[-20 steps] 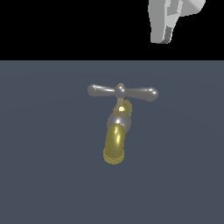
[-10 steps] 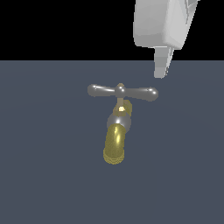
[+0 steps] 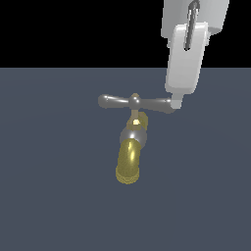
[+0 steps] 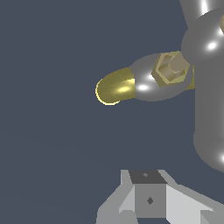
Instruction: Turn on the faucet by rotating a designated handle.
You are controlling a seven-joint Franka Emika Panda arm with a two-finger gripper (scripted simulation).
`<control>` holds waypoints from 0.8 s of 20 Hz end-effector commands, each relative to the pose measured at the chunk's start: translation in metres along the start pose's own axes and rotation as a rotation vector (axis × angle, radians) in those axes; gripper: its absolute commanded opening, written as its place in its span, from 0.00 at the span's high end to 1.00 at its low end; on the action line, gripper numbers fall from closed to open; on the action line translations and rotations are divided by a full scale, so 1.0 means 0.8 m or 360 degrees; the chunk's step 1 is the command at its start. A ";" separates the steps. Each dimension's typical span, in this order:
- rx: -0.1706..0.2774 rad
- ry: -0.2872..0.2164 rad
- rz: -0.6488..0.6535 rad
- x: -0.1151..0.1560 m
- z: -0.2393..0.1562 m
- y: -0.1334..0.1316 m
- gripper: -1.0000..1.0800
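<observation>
Dropping: ext view, gripper (image 3: 177, 102) came down from upper right of frame since 1 s ago, fingertip now at right end of handle (image 3: 136, 102), looks touching. Faucet (image 3: 131, 147) at frame centre, unmoved. Push prob next.
Wrist view: handle (image 4: 209, 87) large at right edge, spout mid-frame; finger spacing — can't tell.

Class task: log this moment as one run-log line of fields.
phase: approach | pincer: at handle's exterior-view-right end | contact: unclear | faucet: spout toward camera
</observation>
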State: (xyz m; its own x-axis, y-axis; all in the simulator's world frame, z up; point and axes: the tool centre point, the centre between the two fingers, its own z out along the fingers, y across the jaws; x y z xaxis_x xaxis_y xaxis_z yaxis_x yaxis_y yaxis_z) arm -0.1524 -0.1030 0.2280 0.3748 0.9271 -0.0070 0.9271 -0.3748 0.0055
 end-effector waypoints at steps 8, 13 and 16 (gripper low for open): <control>0.0004 0.0006 -0.0173 0.005 0.031 0.022 1.00; 0.0006 0.0009 -0.0207 0.007 0.037 0.026 1.00; 0.0006 0.0009 -0.0212 0.007 0.038 0.026 1.00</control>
State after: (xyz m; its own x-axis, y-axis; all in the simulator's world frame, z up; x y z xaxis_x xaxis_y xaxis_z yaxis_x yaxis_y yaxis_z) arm -0.1310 -0.1057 0.1981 0.2503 0.9682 -0.0020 0.9682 -0.2503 0.0009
